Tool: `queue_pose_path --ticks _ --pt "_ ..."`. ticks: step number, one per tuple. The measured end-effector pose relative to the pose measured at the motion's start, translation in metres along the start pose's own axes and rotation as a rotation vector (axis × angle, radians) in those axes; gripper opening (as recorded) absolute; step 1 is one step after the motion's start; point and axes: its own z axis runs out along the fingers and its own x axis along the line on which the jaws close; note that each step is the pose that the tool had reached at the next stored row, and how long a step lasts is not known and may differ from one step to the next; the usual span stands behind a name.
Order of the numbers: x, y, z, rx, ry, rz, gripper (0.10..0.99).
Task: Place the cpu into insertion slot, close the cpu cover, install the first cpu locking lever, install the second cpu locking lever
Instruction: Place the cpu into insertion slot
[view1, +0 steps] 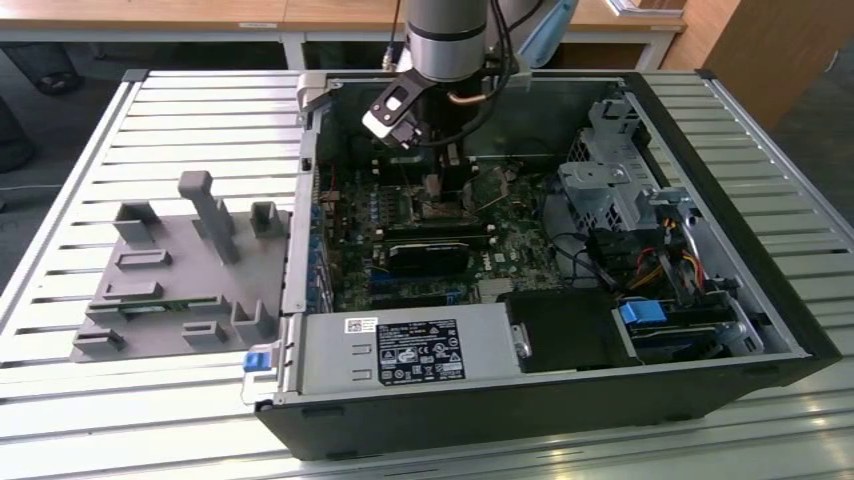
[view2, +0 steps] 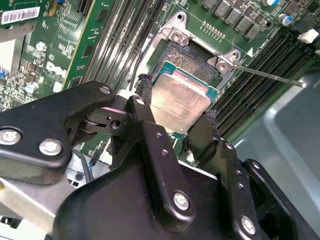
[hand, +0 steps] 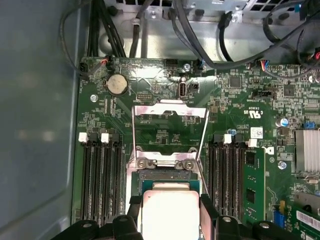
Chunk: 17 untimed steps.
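Observation:
The cpu (view2: 182, 100), a flat square chip with a dull silver top, sits between my gripper's black fingers (view2: 144, 95), which press on two opposite edges. My gripper (hand: 170, 207) is shut on it. The chip hangs low over the insertion slot (view2: 187, 54), whose dark bed shows past one edge of the chip; I cannot tell whether it is seated. The cpu cover (hand: 170, 111), a silver frame, is flipped open beyond the slot (hand: 167, 175). Thin locking levers (hand: 133, 140) stand raised beside the cover. In the exterior view my gripper (view1: 447, 195) reaches down into the open computer case (view1: 747, 330).
Long black memory slots (hand: 102, 175) flank the socket on both sides. Cables (hand: 200, 35) hang over the board's far edge. A drive cage (view1: 607, 195) and a power supply (view1: 407, 350) fill the case. A grey fixture (view1: 174, 270) lies at the exterior view's left.

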Motion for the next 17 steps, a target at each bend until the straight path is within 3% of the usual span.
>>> queue_pose_path --ticks 17 --pt "0.0005 -0.0022 0.0248 0.0 -0.0002 0.002 0.541"
